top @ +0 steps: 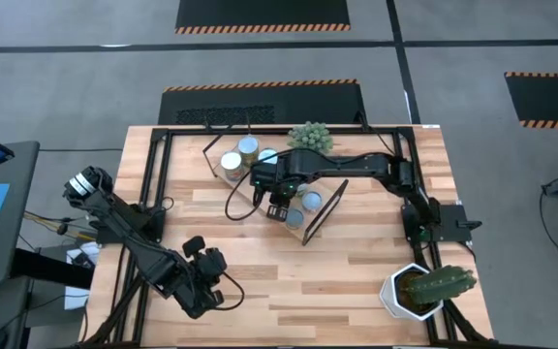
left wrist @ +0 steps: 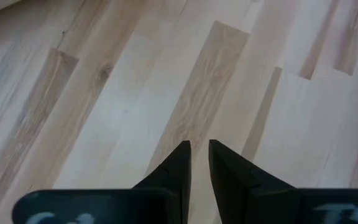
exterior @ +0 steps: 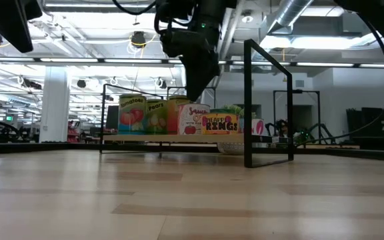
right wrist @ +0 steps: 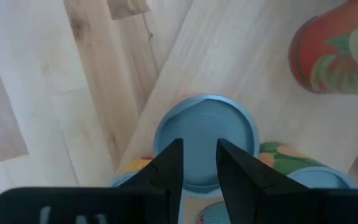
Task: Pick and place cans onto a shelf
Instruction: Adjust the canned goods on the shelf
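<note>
Cans [top: 243,155] grouped on shelf [top: 323,206]; right tool [right wrist: 199,163] above blue-topped can [right wrist: 205,134], fingers narrowly apart, holding nothing.

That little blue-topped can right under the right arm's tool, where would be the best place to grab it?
Probably by its round side wall, coming straight down from above. The blue-topped can stands upright on the shelf with neighbours close beside it, so a level approach looks blocked. The right tool hangs directly over its lid, fingers only narrowly apart; they would likely need to spread wider to straddle the rim.
</note>
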{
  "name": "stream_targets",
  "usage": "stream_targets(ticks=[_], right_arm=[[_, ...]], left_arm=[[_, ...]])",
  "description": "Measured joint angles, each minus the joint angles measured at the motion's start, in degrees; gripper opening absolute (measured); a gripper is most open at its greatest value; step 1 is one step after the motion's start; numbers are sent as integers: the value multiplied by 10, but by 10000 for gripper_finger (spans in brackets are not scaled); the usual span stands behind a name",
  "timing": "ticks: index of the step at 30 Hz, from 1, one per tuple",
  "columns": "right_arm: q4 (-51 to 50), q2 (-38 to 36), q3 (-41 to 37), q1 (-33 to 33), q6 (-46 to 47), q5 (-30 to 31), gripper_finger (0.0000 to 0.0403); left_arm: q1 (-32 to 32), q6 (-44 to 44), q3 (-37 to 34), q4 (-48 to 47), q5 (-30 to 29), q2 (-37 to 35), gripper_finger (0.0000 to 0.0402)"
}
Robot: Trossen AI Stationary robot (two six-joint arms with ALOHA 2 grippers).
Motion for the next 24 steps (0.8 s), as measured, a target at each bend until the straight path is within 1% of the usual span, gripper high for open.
stream_targets(ticks=[5, 9, 11, 14, 19, 21, 24], right_arm=[[1, 0, 0, 0, -8, 1, 118], [4, 0, 0, 0, 13, 3, 118], [3, 0, 0, 0, 29, 16, 118], [4, 0, 0, 0, 32, 18, 118], [5, 0, 0, 0, -12, 19, 118], [5, 0, 0, 0, -15, 19, 118], [3, 0, 0, -1, 17, 18, 118]], left_arm=[[0, -2, 0, 0, 0, 0, 43], [0, -7, 0, 1, 0, 0, 43], [0, -13, 0, 1, -1, 0, 43], [0, -16, 0, 1, -2, 0, 43], [0, -13, 0, 1, -2, 0, 43], [0, -13, 0, 1, -2, 0, 43], [0, -13, 0, 1, -3, 0, 43]])
